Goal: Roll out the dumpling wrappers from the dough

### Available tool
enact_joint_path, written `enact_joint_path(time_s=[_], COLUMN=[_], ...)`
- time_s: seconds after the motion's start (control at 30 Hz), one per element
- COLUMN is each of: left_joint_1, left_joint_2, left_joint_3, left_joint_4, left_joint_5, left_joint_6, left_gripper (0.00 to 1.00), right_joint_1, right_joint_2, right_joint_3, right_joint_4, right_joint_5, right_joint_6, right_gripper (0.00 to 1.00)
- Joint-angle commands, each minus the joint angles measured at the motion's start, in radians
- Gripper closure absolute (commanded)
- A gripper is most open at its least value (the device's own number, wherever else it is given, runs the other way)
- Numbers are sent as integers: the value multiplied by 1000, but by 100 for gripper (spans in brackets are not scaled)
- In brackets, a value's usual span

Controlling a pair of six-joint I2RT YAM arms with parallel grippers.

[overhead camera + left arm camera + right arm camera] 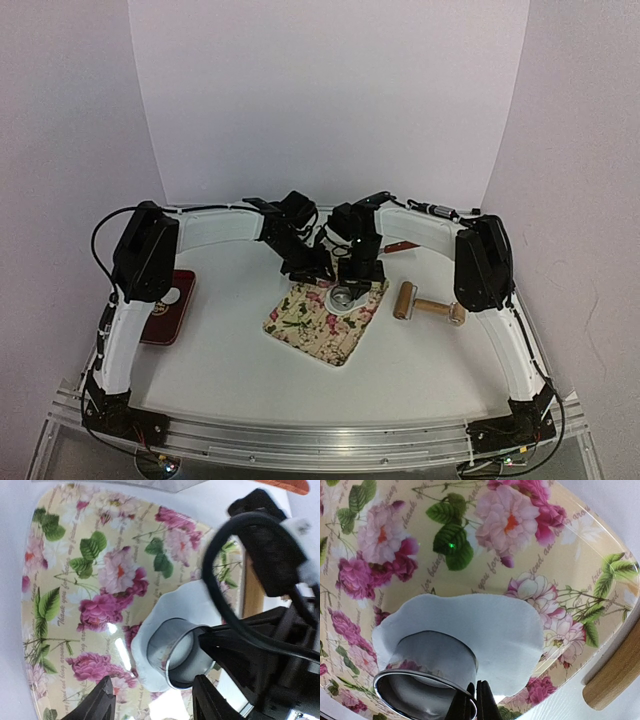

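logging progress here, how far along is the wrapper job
Done: the dough sheet lies rolled flat on the floral mat, the rolling pin is set aside, and one white disc, likely a wrapper, sits on the red tray. In hand: the right gripper pinches the ring cutter standing on the sheet; the left gripper hovers open beside it. Left: free this round and cut more.

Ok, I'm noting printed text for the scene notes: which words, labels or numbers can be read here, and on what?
"Thank you for": grey script on the glossy yellow floral cutting board, left wrist view.
"for being": same script, same board, right wrist view.
Remaining script on the board: too blurred to read.
No text on the round metal ring cutter, the flat white dough sheet or the wooden rolling pin.
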Motion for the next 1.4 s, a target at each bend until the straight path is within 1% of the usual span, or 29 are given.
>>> enact_joint_path(time_s=[0.0, 0.13, 0.37, 0.6, 0.97, 1.37], left_joint_1=[0, 3, 8, 8, 8, 2], left_joint_2=[-130, -123, -65, -7, 52, 89], left_joint_3=[-67, -83, -66, -85, -94, -134], left_joint_4=[102, 59, 24, 20, 14, 116], left_joint_5=[3, -19, 7, 57, 103, 241], left_joint_6=[-37, -82, -161, -191, -196, -221], left_gripper=[47, 59, 69, 71, 71, 71], right_joint_1=[9, 10, 10, 10, 10, 10], right_joint_2=[41, 41, 46, 49, 68, 87], right_joint_3=[6, 7, 7, -1, 17, 34], right_joint_4=[-21, -22, -24, -24, -23, -24], right_joint_5=[32, 31, 29, 28, 17, 9], right_joint_6=[-3, -4, -4, -2, 2, 4], right_gripper=[100, 100, 100, 100, 100, 100])
